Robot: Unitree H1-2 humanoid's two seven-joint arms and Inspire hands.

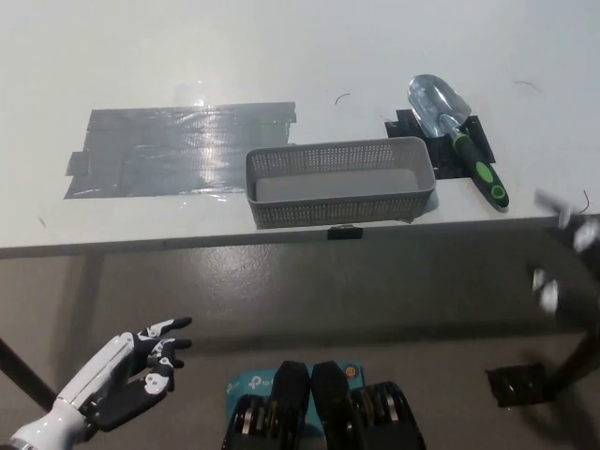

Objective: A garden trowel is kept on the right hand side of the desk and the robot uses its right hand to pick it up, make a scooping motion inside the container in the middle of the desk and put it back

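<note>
A garden trowel [457, 135] with a shiny metal blade and a black and green handle lies on black tape at the right of the white desk [281, 56]. A grey mesh container [339, 181] stands at the desk's front edge in the middle, and nothing shows inside it. My right hand [560, 251] is a blurred dark shape at the right edge, reaching over the desk edge just right of the trowel's handle. I cannot make out its fingers. My white left hand [131, 372] rests open at the lower left, below the desk, holding nothing.
A patch of grey tape [173, 148] covers the desk left of the container. The desk's front edge runs across the middle of the view. Grey floor lies below, with a dark object [520, 382] at the lower right.
</note>
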